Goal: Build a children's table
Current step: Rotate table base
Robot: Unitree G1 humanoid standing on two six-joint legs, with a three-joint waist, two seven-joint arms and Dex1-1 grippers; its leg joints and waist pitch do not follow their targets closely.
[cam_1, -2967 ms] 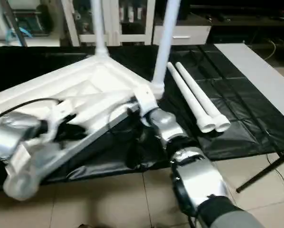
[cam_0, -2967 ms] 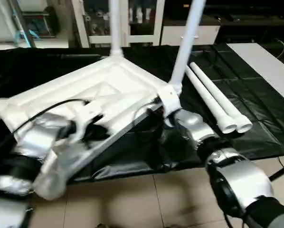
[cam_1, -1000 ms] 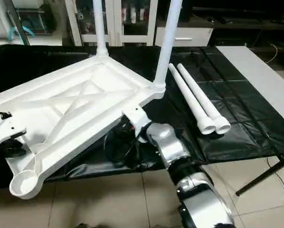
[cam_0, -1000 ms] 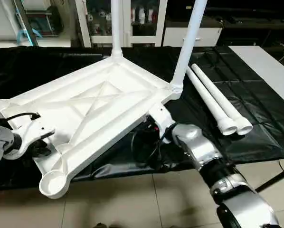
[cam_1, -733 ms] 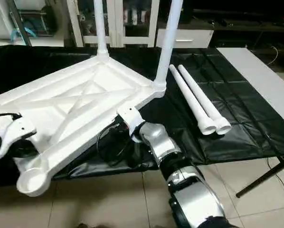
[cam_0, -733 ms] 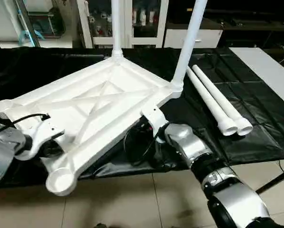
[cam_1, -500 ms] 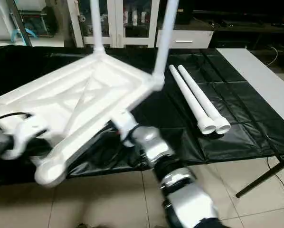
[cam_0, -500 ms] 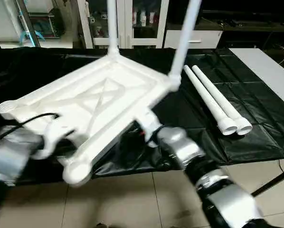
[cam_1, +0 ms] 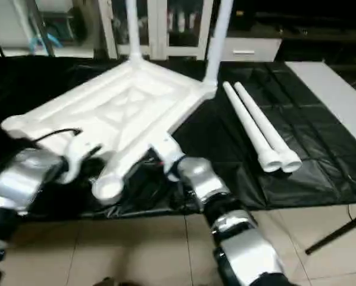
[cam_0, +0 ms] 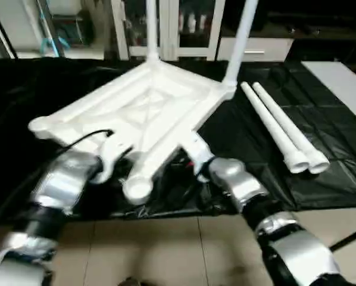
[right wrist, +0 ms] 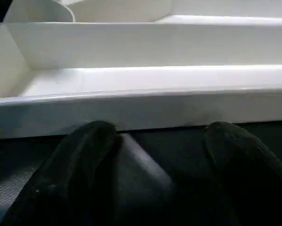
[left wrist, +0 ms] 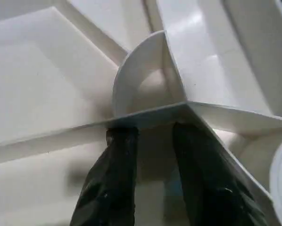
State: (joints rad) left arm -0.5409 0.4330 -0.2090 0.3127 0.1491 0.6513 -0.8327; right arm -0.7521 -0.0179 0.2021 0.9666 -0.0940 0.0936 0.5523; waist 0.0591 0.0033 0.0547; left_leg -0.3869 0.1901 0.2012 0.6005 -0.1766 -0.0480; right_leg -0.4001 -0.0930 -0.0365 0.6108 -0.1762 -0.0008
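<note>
Black cloth covered the worktop (cam_0: 344, 185), with glass-fronted cabinets behind it and tiled floor in front. On it the table top (cam_0: 148, 107) lay upside down, ribbed underside up, one long diagonal running from the near corner socket (cam_0: 136, 187), which lay just inside the worktop's front edge, to the far corner. Two fitted legs (cam_0: 242, 36) stood upright from the far sockets, rising out of view. The left hand (left wrist: 153, 141) was at that near corner, its black fingers (left wrist: 117, 160) a narrow gap apart and both on one side of a thin rib of the underside. The right hand (right wrist: 160, 136) sat against the long near side rail, its fingers spread wide, tips at the rail's lower edge; no grip could be judged there. Two loose legs (cam_0: 282, 134) lay side by side, touching, on the cloth to the right of the top, their long axes running away from the robot and their flared ends pointing toward it. They lay nearer the right arm, so that arm would probably fetch the next one for the empty near socket.
</note>
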